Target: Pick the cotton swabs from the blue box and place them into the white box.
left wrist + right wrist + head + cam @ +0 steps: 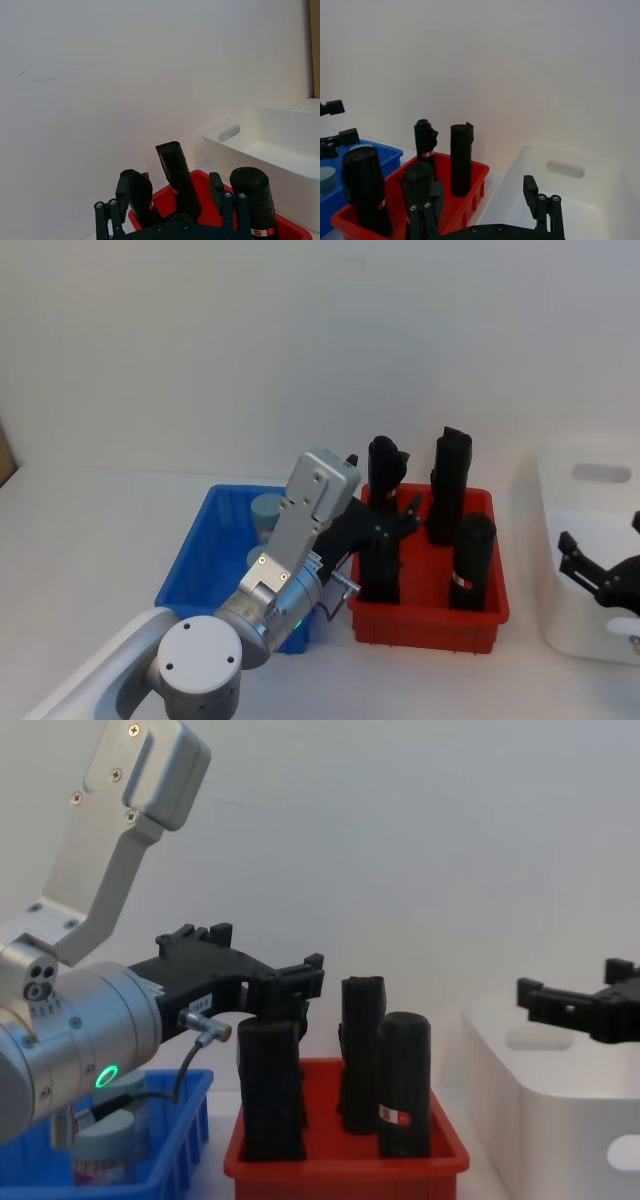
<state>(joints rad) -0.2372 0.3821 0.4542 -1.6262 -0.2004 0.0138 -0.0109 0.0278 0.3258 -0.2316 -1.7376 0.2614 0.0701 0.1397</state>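
Observation:
The blue box point(195, 565) sits left of centre, and two pale cotton swabs tubs point(268, 508) stand in it; one tub point(104, 1147) shows low in the chest view. My left gripper point(400, 520) hangs open and empty above the left end of the red bin, pointing at the black rolls. Its fingers point(107, 215) stand wide apart. The white box point(590, 475) is at the far right. My right gripper point(603, 538) hovers over it, open with nothing held, its fingers point(544, 207) spread above the white box point(580, 200).
A red bin point(430, 615) with several tall black rolls point(448, 485) stands between the blue box and the white box. The rolls rise close in front of the left gripper point(305, 978). A plain white wall backs the table.

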